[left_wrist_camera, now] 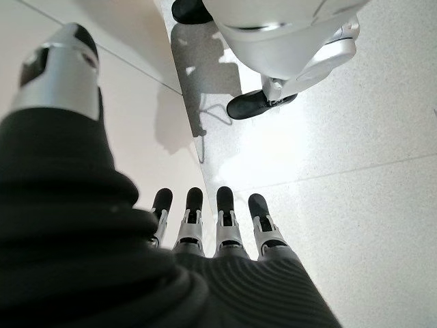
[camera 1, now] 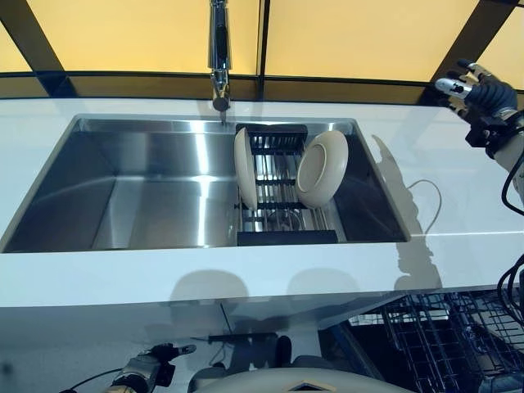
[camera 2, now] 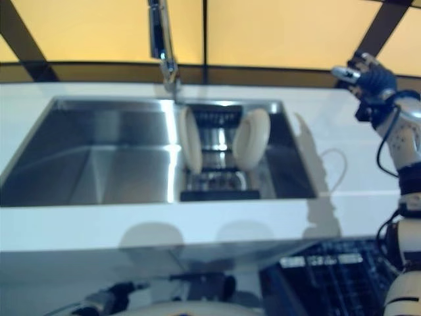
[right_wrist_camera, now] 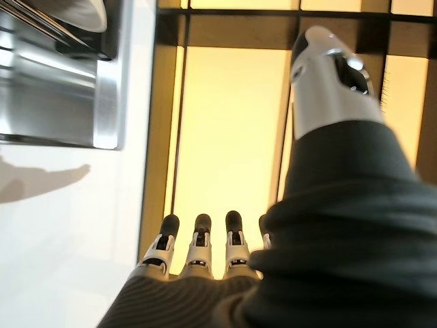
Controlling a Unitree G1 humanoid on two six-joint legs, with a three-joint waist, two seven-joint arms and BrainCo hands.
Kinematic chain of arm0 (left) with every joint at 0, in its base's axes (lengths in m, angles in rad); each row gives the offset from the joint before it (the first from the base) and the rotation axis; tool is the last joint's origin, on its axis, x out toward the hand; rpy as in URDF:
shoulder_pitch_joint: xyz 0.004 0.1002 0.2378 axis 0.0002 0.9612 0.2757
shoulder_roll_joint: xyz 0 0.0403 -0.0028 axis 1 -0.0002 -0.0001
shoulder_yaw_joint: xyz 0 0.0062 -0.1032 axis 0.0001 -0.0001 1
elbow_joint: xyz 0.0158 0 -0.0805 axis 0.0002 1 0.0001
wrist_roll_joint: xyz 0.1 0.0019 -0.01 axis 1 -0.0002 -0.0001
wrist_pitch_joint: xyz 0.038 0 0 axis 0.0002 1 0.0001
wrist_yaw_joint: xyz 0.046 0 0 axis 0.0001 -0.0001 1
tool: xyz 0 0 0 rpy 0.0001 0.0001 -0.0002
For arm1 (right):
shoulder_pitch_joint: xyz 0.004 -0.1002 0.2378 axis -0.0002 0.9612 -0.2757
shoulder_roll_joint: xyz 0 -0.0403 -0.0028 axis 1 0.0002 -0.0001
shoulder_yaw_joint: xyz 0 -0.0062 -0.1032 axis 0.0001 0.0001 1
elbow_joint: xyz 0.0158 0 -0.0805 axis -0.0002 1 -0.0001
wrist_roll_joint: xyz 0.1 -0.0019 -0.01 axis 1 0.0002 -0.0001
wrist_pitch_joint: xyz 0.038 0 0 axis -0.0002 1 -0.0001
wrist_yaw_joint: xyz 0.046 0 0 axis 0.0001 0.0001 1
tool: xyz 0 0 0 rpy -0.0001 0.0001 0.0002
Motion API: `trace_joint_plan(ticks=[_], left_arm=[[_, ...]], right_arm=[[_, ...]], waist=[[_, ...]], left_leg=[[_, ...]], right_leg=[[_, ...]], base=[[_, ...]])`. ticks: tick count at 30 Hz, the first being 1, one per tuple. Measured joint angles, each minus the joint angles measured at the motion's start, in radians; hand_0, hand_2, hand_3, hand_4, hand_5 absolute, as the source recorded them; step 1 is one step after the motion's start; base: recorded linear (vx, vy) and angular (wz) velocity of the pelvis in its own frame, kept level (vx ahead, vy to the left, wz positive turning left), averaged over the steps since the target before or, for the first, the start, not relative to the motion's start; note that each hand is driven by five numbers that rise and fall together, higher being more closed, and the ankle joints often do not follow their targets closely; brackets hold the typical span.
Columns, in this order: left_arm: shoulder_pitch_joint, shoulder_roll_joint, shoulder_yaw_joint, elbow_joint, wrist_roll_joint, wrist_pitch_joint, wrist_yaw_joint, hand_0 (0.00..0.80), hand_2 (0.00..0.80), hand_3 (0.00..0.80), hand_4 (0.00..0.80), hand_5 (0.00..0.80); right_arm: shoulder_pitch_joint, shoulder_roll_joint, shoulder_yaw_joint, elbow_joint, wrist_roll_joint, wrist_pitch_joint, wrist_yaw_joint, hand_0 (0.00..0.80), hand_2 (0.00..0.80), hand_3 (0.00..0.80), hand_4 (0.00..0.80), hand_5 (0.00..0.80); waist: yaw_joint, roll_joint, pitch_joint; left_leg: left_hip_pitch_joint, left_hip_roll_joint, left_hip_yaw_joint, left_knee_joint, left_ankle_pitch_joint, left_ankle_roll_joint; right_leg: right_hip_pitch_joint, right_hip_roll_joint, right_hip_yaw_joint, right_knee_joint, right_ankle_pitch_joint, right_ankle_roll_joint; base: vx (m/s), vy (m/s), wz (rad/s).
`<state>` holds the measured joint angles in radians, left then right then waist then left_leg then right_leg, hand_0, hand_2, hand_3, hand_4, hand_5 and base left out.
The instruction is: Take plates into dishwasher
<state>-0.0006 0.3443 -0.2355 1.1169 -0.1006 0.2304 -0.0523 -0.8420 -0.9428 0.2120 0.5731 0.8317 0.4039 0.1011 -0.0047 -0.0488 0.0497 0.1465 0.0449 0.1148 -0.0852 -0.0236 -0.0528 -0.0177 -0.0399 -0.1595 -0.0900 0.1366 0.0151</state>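
Left eye view shows two cream round ceramic plates, one on the left [camera 1: 245, 167] and one on the right [camera 1: 322, 169], standing on edge in a black-framed wire drying rack [camera 1: 282, 196] that sits across the right part of the brushed stainless steel sink [camera 1: 123, 188]; the upright stance is what the rack's slots impose, and it leaves each rim exposed for a grasp from above. A chrome tap [camera 1: 219, 49] rises behind the sink from the white countertop [camera 1: 205, 274]. The right hand [camera 1: 475, 86] is raised over the far right corner of the counter, well apart from both plates, its fingers straight and relaxed, grasping nothing. The left hand [left_wrist_camera: 205, 219] hangs low beside the robot above the pale floor, fingers likewise extended and empty. A dark wire dishwasher basket [camera 1: 442, 336] stands pulled out below the counter at the right, ready to receive. Judgement: neither plate is yet taken; the right-hand plate lies nearest the raised hand and the basket.
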Motion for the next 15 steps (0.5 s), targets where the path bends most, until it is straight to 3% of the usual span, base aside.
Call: trace_joint_plan(ticks=[1, 3, 5, 15], left_arm=[[0.0, 0.0, 0.0, -0.001, 0.0, 0.0, 0.001, 0.0, 0.0, 0.0, 0.0, 0.0], [0.001, 0.0, 0.0, -0.006, -0.001, -0.001, 0.002, 0.0, 0.0, 0.0, 0.0, 0.0], [0.006, 0.001, 0.0, -0.013, -0.001, -0.001, 0.003, 0.0, 0.0, 0.0, 0.0, 0.0], [0.042, 0.001, 0.001, -0.018, 0.0, -0.001, 0.003, 0.0, 0.0, 0.0, 0.0, 0.0]], right_arm=[[0.0, 0.011, 0.003, 0.0, -0.001, 0.005, 0.003, 0.0, 0.0, 0.0, 0.0, 0.0], [0.0, 0.03, 0.019, 0.004, -0.006, 0.016, 0.006, 0.0, 0.0, 0.0, 0.0, 0.0], [0.0, 0.049, 0.019, 0.026, -0.006, 0.018, 0.014, 0.0, 0.0, 0.0, 0.0, 0.0], [0.0, 0.101, 0.02, 0.044, -0.017, 0.038, 0.035, 0.0, 0.0, 0.0, 0.0, 0.0]], waist=[[0.001, 0.001, 0.0], [0.021, 0.005, 0.001], [0.024, 0.008, 0.001], [0.025, 0.026, 0.003]], left_leg=[[0.001, 0.001, 0.004, 0.0, 0.0, 0.0], [0.014, 0.007, 0.037, 0.0, -0.002, -0.004], [0.018, 0.016, 0.046, 0.0, -0.006, -0.009], [0.018, 0.019, 0.046, 0.001, -0.01, -0.013]], right_leg=[[0.0, -0.001, -0.001, 0.0, -0.005, 0.0], [0.001, -0.015, -0.062, -0.001, -0.01, -0.005], [0.013, -0.016, -0.094, 0.0, -0.009, -0.003], [0.016, -0.012, -0.098, 0.0, -0.007, -0.008]], base=[[0.046, -0.003, -0.07], [0.062, -0.011, -0.21], [0.052, -0.023, -0.05], [0.051, -0.013, 0.02]])
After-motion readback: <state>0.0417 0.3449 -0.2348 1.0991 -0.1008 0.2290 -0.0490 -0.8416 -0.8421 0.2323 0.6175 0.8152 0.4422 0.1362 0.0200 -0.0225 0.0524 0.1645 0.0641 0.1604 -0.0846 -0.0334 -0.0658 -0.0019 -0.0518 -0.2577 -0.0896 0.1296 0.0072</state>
